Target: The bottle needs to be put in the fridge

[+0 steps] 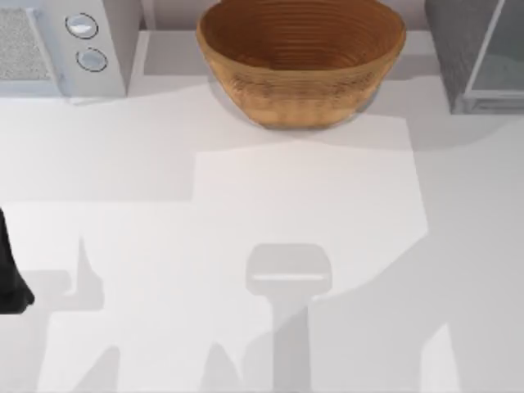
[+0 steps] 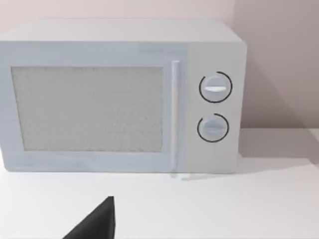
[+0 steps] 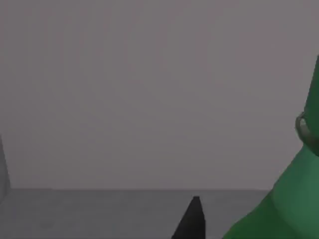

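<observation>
Green smooth plastic bottle (image 3: pixel 294 199) looms, seemingly inside the speckled grey fridge (image 1: pixel 479 53).

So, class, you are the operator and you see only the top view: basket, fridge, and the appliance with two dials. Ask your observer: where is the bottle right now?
Observer: The bottle is in the right wrist view, bright green and very close to the camera, in front of a plain grey wall.
Operator: Anything next to it?
Observer: A dark part of the right gripper shows beside it; I cannot tell whether it grips the bottle.
Operator: What does the left wrist camera face?
Observer: The front of the microwave, with its door shut and a vertical handle next to the two dials.
</observation>
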Controlling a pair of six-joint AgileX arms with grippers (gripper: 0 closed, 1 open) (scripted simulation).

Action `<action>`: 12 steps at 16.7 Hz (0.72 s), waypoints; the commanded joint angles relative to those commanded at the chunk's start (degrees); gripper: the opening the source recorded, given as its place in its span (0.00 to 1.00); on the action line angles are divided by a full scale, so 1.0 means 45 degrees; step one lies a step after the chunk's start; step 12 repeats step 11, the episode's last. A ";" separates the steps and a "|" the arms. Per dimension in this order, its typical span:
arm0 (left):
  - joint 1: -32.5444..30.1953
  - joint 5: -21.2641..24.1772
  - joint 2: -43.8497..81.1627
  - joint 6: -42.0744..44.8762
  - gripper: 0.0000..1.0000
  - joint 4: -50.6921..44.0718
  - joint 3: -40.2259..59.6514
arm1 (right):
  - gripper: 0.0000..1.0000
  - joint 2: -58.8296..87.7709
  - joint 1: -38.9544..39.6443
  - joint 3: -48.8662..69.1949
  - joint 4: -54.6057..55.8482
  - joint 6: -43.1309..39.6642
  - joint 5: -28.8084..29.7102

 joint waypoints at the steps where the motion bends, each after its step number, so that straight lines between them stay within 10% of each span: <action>1: 0.0000 0.0000 0.0000 0.0000 1.00 0.0000 0.0000 | 0.68 0.0000 0.0000 0.0000 0.0000 0.0000 0.0000; 5: 0.0000 0.0000 0.0000 0.0000 1.00 0.0000 0.0000 | 0.98 0.0000 0.0000 0.0000 0.0000 0.0000 0.0000; 12: 0.0000 0.0000 0.0000 0.0000 1.00 0.0000 0.0000 | 1.00 0.0000 0.0000 0.0000 0.0000 0.0000 0.0000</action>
